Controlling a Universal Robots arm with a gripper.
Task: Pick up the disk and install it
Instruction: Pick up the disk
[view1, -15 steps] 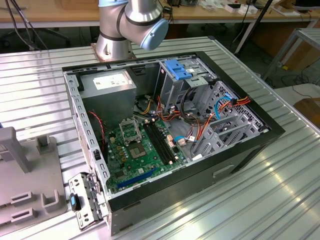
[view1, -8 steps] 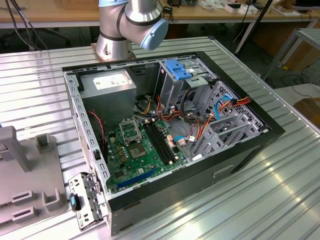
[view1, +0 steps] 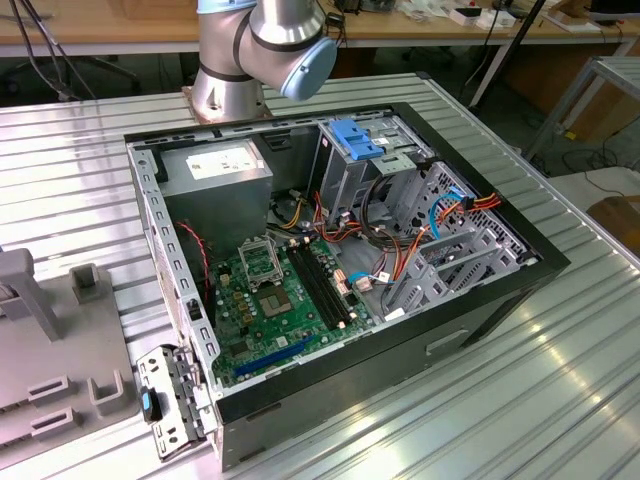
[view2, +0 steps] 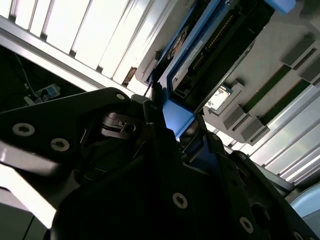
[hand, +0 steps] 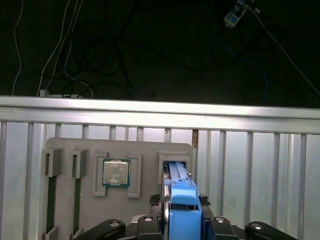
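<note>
The gripper (view2: 177, 122) is closed on the disk (hand: 179, 182), with a black finger pressed against each side of its bright blue rail. In both wrist views the disk stands on edge and points down into the open slot of the grey tray (hand: 75, 145). That tray also carries a processor chip (hand: 116, 173). I judge the disk to be still seated in the slot.

The hold is the first risk. The fingers grip only one end of the disk, on smooth plastic, and the rest of the disk reaches out beyond them. A quick swing or a sudden stop could make it pivot or slide in the jaws, so that it reaches the case crooked.

Until its lower end is fully free, a sideways move would catch it on the slot wall and drag the tray across the worktop (view1: 500, 400).

The other risks lie inside the computer case (view1: 540, 265). The drive cage (view1: 362, 140) sits in a crowded corner, with orange and blue cables (view1: 440, 210) looped just beside it. A tilted disk could jam its rails at the cage mouth. A low approach could snag a cable or hit the motherboard (view1: 270, 300).
</note>
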